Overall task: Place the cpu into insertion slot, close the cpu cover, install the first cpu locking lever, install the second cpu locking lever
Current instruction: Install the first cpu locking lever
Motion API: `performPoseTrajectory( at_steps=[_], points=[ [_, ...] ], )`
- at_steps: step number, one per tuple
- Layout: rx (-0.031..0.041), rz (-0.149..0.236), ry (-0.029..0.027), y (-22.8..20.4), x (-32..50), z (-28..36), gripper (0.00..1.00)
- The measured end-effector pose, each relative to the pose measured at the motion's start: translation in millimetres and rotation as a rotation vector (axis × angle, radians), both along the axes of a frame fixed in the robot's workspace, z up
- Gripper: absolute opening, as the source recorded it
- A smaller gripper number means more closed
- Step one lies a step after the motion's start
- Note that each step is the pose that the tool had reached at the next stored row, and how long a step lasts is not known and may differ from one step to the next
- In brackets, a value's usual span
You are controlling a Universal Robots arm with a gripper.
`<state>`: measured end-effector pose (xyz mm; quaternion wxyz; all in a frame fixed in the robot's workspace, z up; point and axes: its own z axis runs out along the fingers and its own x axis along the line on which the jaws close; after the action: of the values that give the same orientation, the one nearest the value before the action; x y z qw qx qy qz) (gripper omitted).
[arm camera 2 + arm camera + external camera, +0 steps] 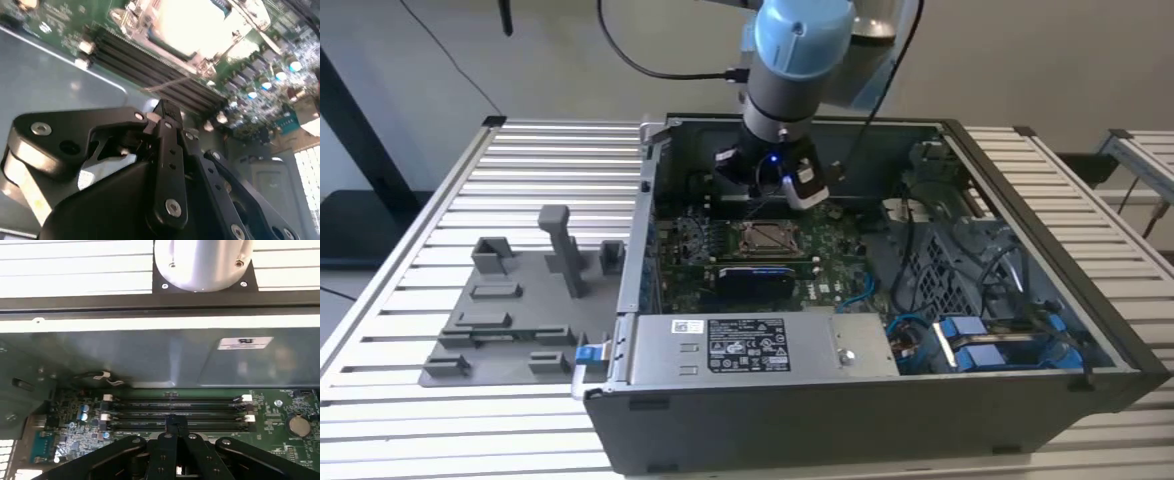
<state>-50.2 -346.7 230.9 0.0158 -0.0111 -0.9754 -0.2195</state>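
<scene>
In the exterior view my gripper (770, 190) hangs inside the open computer case, just behind the insertion slot (766, 237). The slot is a square socket with a brownish centre and a silver rim on the green board. In the second wrist view the insertion slot (192, 25) is glaring bright, with a thin wire lever (167, 85) along its edge. The black fingers (167, 130) stand pressed together, and I see nothing between them. In the first wrist view the gripper (175, 426) hovers over the black memory slots (175, 412). I cannot make out the cpu as a separate part.
A grey power supply (754, 345) lies across the case front and blue cables (987, 340) sit at the exterior view's right. A grey fixture plate (507, 310) with upright holders stands on the slatted table at the exterior view's left. The case wall (150, 355) rises close behind the memory slots.
</scene>
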Motion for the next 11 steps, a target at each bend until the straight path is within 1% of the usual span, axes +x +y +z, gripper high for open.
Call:
performPoseTrajectory(
  at_steps=[2, 3, 8, 11],
  points=[
    [0.0000, 0.000, -0.0077, 0.0, -5.8, -1.8, 0.11],
    [-0.0006, 0.000, -0.0096, -0.1, -7.1, -2.8, 0.11],
    [-0.0050, 0.000, -0.0143, -0.9, -9.0, -9.1, 0.11],
    [-0.0084, 0.000, -0.0153, -2.2, -10.6, -12.5, 0.11]
  ],
)
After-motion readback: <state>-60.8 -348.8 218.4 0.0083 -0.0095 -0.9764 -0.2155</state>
